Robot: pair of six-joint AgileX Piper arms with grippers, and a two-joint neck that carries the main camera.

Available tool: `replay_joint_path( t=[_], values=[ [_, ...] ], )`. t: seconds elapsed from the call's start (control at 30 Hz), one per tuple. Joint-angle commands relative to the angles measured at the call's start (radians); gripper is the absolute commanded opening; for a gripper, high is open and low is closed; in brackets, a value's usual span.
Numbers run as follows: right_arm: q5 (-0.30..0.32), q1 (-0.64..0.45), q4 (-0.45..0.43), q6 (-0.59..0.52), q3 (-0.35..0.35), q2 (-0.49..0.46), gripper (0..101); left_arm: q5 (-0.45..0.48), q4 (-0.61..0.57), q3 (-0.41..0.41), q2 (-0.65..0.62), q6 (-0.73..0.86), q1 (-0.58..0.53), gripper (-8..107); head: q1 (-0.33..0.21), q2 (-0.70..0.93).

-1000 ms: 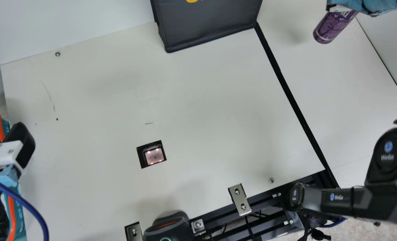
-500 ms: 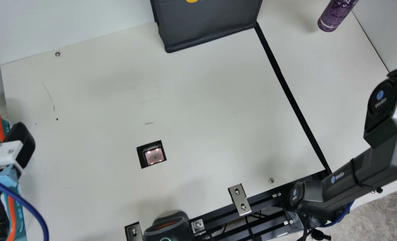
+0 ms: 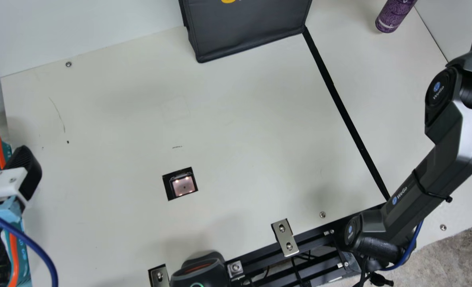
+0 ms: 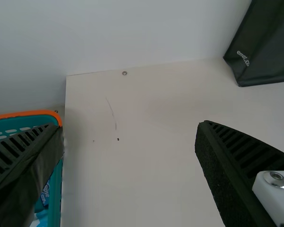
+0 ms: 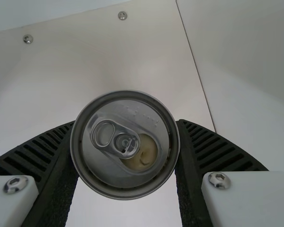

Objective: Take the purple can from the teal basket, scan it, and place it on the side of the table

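The right gripper [image 5: 125,127] is clenched on the purple can [image 3: 395,16], one ribbed finger [image 5: 206,151] pressed to each side of it, with the can's silver top facing the wrist camera between them. In the main view the can is over the table [image 3: 239,131], past the black strip [image 3: 339,99]. The left gripper [image 3: 24,171] has its fingers spread wide with bare tabletop in the gap; one of them partly covers the teal basket [image 4: 33,113]. Between the two grippers, well apart from both, lies the lit scanner window [image 3: 184,186].
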Motion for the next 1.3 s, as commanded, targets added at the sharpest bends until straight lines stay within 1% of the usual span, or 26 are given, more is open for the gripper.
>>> replay_joint_path(
  t=[0.0,0.2,0.47,1.13,1.17,1.27],
  values=[
    [0.007,-0.001,0.004,0.001,-0.018,0.013,0,0.0,0.0,0.0,0.0,0.0,0.0,90,-0.029,-0.002],
    [0.017,-0.001,0.006,0.003,-0.045,0.041,0,0.0,0.0,0.0,0.0,0.0,0.0,90,-0.029,-0.002],
    [0.014,0.003,0.005,0.004,-0.038,0.047,26,0.0,0.0,0.0,0.0,0.0,0.0,90,-0.029,-0.002],
    [-0.02,0.002,-0.006,-0.002,0.027,0.019,93,0.0,0.0,0.0,0.0,0.0,0.0,90,-0.029,-0.002],
    [-0.022,0.002,-0.007,-0.003,0.029,0.017,95,0.0,0.0,0.0,0.0,0.0,0.0,90,-0.029,-0.002],
    [-0.031,0.003,-0.012,-0.005,0.039,0.005,95,0.0,0.0,0.0,0.0,0.0,0.0,90,-0.029,-0.002]
  ],
)
